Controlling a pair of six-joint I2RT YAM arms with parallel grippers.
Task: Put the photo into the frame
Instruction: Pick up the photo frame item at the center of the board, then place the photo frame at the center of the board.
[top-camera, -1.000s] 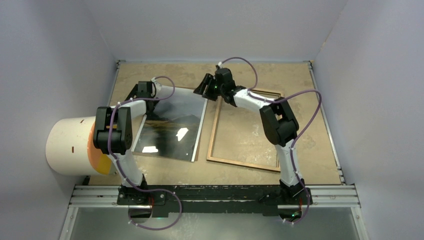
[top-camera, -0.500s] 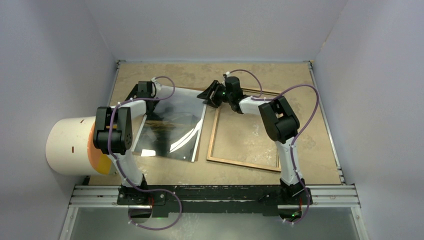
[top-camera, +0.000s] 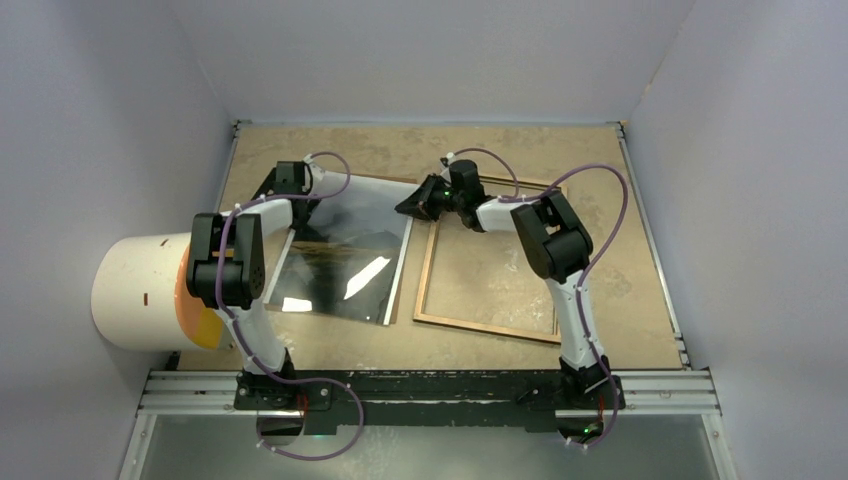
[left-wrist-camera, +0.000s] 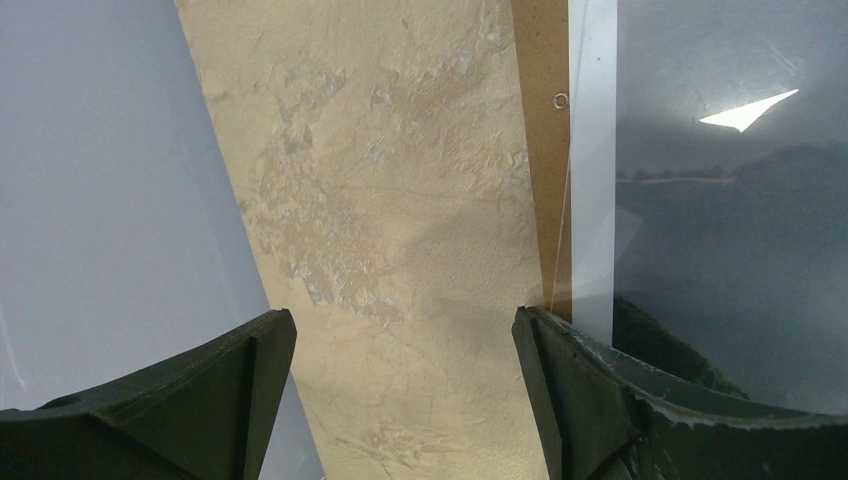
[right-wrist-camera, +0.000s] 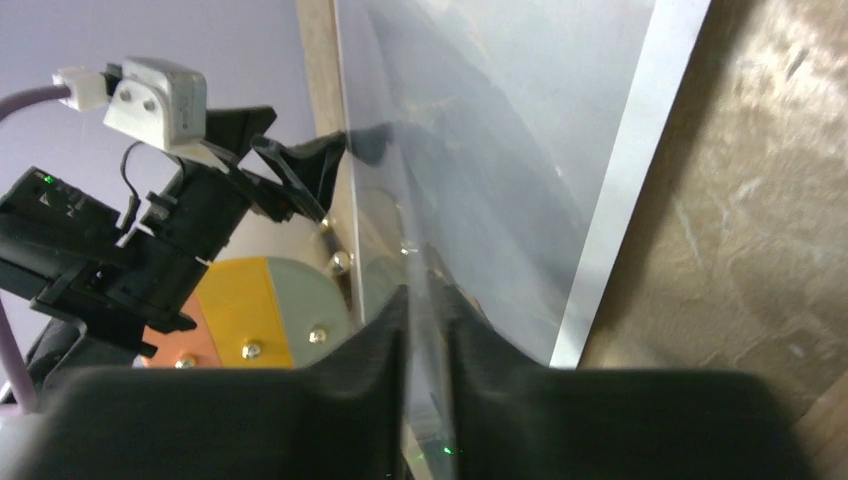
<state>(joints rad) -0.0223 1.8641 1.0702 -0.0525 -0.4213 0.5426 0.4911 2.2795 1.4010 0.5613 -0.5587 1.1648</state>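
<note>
The photo (top-camera: 340, 255), a glossy dark landscape print with a white edge, lies left of centre on a brown backing board (left-wrist-camera: 541, 120). The frame (top-camera: 486, 329) lies to its right, wood-brown back up, with bare table showing through it. My right gripper (top-camera: 410, 207) is at the photo's far right corner. In the right wrist view that gripper (right-wrist-camera: 428, 312) is nearly shut over the print. My left gripper (top-camera: 285, 186) is at the photo's far left corner. Seen from the left wrist, the left gripper (left-wrist-camera: 402, 330) is open over bare table, and the photo (left-wrist-camera: 740, 230) lies just right of it.
A white cylinder with an orange and yellow end (top-camera: 135, 290) lies at the left edge beside the left arm. Grey walls close in the table on three sides. A metal rail (top-camera: 430, 385) carries both arm bases at the near edge.
My right gripper dropped to the photo's far right corner and nearly closed above the print. The glare on the print shifted. The left arm stayed still.
</note>
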